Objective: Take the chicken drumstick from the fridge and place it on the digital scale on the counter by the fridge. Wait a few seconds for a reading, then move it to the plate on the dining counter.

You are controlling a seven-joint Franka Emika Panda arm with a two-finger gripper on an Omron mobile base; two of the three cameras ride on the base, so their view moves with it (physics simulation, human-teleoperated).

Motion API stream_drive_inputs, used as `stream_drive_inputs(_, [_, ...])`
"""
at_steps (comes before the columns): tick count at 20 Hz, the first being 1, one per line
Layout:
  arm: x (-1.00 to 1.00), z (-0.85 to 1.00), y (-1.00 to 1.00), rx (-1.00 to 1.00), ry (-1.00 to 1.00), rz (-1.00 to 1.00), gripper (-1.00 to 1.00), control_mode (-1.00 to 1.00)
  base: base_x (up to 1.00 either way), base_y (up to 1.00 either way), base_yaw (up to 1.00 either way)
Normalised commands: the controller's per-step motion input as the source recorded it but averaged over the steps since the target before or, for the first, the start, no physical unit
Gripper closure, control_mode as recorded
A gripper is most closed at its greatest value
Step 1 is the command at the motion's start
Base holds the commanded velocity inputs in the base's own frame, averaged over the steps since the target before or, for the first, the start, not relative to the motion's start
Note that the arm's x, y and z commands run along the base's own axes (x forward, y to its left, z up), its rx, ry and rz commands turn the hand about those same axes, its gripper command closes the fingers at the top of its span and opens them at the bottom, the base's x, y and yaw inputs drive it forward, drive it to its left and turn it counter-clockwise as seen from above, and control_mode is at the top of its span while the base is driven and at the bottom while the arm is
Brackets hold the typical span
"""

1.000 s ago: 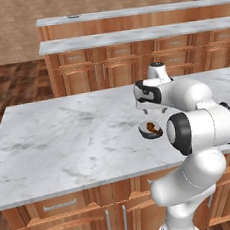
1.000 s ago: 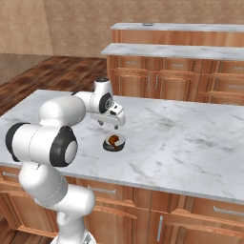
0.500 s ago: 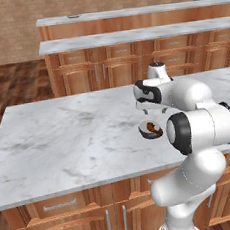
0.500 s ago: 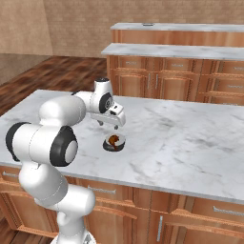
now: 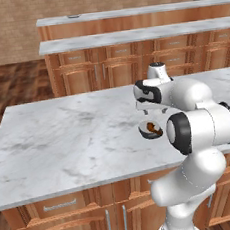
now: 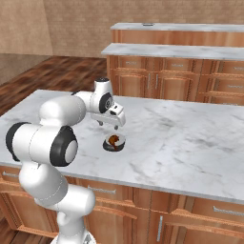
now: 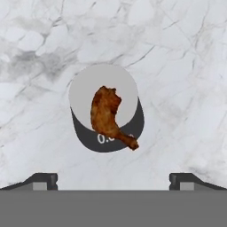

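The reddish-brown chicken drumstick [image 7: 106,114] lies on the grey top of the small round digital scale [image 7: 86,91], thin end over the dark front rim. The scale [image 5: 148,134] with the drumstick [image 5: 151,128] sits on a white marble counter [image 5: 64,137]. My gripper [image 5: 152,114] hangs a little above it, open and holding nothing. From the right, the gripper [image 6: 110,125] hovers over the drumstick [image 6: 113,139] and scale [image 6: 116,147]. In the hand view the gripper [image 7: 113,179] has its fingertips [image 7: 42,179] wide apart. The fridge and the plate are out of view.
The marble counter [image 6: 190,143] rests on wooden cabinets with drawers [image 5: 67,212]. Behind it runs a second row of wooden cabinets with marble tops [image 5: 119,36] against a brick wall. Dark wood floor [image 5: 13,82] lies to the left.
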Motion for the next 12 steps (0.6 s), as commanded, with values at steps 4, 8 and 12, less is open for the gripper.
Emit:
stream_drive_inputs(4, [-0.04,0.00,0.00,0.00,0.00,0.00,-1.00,-1.00,0.00,0.00,0.00])
stream_drive_inputs(8, [-0.01,0.00,0.00,0.00,0.00,0.00,-1.00,-1.00,0.00,0.00,0.00])
stream_drive_inputs(12, [0.00,0.00,0.00,0.00,0.02,0.00,-1.00,-1.00,0.00,0.00,0.00])
